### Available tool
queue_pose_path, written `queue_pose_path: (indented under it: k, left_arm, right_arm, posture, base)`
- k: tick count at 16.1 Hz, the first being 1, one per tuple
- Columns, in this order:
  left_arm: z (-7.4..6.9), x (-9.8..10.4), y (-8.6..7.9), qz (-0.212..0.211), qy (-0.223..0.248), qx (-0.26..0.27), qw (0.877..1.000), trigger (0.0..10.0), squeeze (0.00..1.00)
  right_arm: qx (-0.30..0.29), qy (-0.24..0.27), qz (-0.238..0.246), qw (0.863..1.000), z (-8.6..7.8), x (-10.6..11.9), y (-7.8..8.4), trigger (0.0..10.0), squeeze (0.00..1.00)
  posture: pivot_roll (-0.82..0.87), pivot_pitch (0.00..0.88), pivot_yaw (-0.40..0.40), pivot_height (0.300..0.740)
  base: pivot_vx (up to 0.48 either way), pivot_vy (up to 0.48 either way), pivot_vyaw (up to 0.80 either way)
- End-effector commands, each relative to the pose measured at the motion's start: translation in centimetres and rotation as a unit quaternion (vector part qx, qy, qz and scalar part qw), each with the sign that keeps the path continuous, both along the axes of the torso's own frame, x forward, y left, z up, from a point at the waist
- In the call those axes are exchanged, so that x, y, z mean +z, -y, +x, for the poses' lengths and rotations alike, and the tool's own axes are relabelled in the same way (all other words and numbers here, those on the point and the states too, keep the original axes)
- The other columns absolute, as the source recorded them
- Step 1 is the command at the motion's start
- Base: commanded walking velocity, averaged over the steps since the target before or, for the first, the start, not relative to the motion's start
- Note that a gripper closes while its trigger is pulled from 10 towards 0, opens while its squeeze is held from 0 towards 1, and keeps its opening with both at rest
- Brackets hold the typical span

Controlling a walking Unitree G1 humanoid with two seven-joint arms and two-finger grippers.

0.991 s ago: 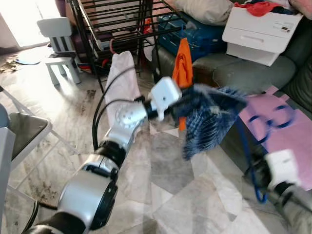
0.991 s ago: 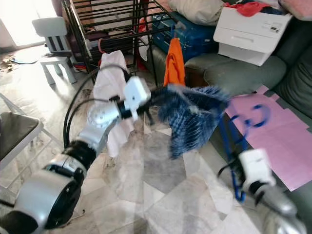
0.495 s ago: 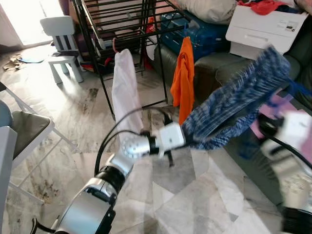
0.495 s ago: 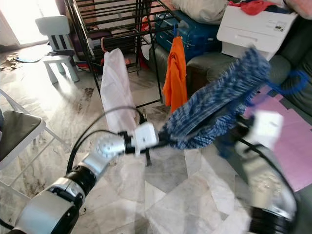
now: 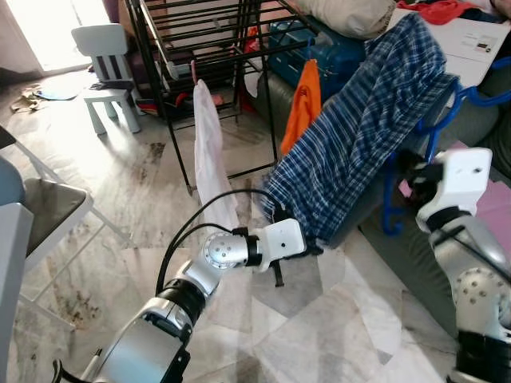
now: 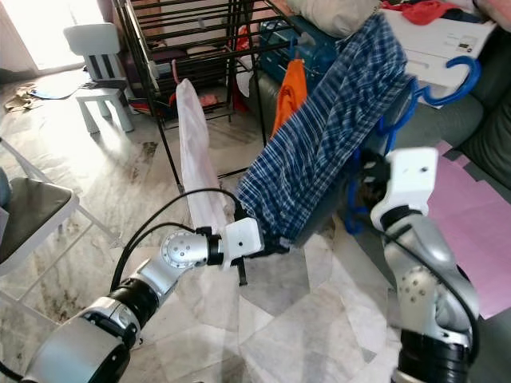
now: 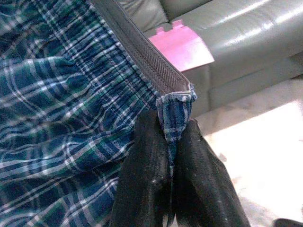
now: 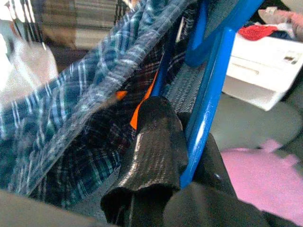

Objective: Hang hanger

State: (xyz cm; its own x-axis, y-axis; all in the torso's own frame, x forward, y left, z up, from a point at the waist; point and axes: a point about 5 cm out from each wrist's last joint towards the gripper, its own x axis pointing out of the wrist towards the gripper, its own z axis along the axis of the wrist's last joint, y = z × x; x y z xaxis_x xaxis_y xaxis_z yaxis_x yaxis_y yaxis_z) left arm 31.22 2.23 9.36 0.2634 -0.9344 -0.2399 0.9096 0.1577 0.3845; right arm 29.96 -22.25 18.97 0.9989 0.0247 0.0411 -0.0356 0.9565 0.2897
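Far left: a small white child's chair (image 5: pixel 102 60) on the marble floor (image 5: pixel 120 199), in bright light. A grey seat (image 5: pixel 48 203) on white legs sits at the left edge, nearer the robot.

Black metal drying rack (image 5: pixel 192 48) stands behind centre-left. A white garment (image 5: pixel 209 159) hangs from its lower rail; an orange garment (image 5: pixel 303 104) hangs further right, against the dark sofa (image 5: pixel 375 104).

Left gripper (image 7: pixel 171 156): arm stretched forward and low, over the floor. Fingers (image 7: pixel 142 179) pressed together on the waistband edge of the blue plaid shorts (image 5: pixel 359 136); the wrist view shows the cloth edge pinched between the two black pads, no gap.

The shorts run taut on a diagonal from that low edge up and to the right, their upper end riding on the blue hanger (image 6: pixel 435 88). They cross in front of the orange garment and the sofa arm.

Right gripper (image 8: pixel 187 142): raised, near the sofa. Fingers closed around the hanger's blue bar; the wrist view shows the bar passing between them, plaid fabric draped just beyond. The hanger's hook curls up at the top right, free of any rail, well apart from the rack.

Right side: a white box (image 5: pixel 479 40) with red cloth (image 5: pixel 435 9) on top sits on the sofa. Pink sheet (image 6: pixel 487 207) lies on the sofa seat beside the right arm.
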Motion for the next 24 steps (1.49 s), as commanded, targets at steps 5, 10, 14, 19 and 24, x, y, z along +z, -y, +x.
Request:
queue_pose_path:
  k: [5,10,14,19,24]
  left_arm:
    - [-0.8,-1.6,-0.4,0.013,-0.045,-0.001,0.999,10.0,1.00]
    - [-1.4,-2.2,-0.2,0.006,-0.092,-0.024,0.995,10.0,1.00]
    - [-1.7,-2.5,-0.3,-0.004,-0.120,-0.025,0.992,10.0,1.00]
    - [1.3,0.6,-2.8,-0.050,-0.033,0.064,0.996,10.0,1.00]
    - [3.2,2.9,-4.8,-0.061,0.002,0.105,0.993,10.0,1.00]
  right_arm:
    - [0.009,-0.031,-0.087,0.996,-0.4,-2.8,-1.5,10.0,0.00]
    - [-0.002,-0.043,-0.122,0.992,-0.6,-4.9,-1.6,10.0,0.00]
    - [-0.014,-0.023,-0.162,0.986,-0.3,-5.3,-1.8,10.0,0.00]
    - [0.090,-0.010,-0.227,0.970,-2.9,-6.8,-1.5,10.0,0.00]
    - [0.191,-0.047,-0.270,0.942,-7.2,-9.4,-0.1,10.0,0.00]
  posture:
    - [-0.02,0.000,0.041,0.740]
    - [-0.02,0.000,0.042,0.740]
    - [-0.02,0.000,0.043,0.740]
    - [-0.01,0.000,0.043,0.740]
    - [-0.01,0.000,0.042,0.740]
  base:
    - [0.000,0.000,0.00]
    - [0.000,0.000,0.00]
    - [0.000,0.000,0.00]
    - [0.000,0.000,0.00]
    - [0.000,0.000,0.00]
